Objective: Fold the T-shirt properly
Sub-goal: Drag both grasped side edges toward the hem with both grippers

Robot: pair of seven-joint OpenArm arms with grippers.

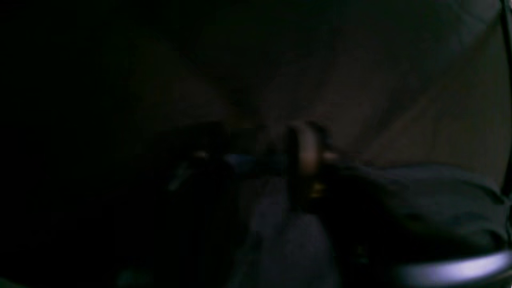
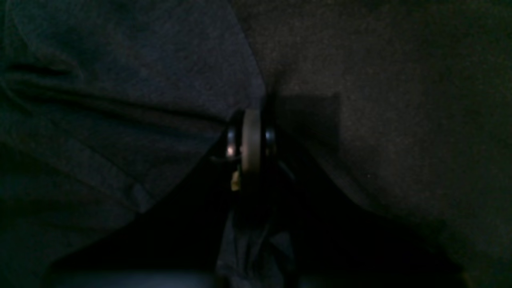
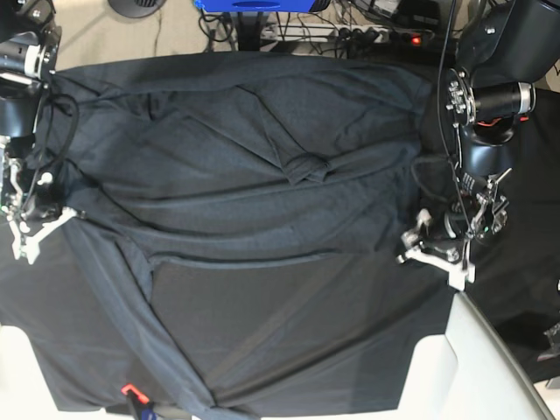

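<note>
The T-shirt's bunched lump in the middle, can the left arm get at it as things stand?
Probably yes. The lump lies open on top of the T-shirt with nothing over it, and the left arm's fingers sit at the shirt's edge on that side. It would be a long reach inward.

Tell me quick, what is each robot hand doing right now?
Left gripper: at the T-shirt edge; partly open; whether it is moving cannot be told.
Right gripper: shut, pinching the T-shirt's edge.

The T-shirt (image 3: 262, 166) lies across the table cloth (image 3: 332, 332) — a gripper at either edge.
</note>
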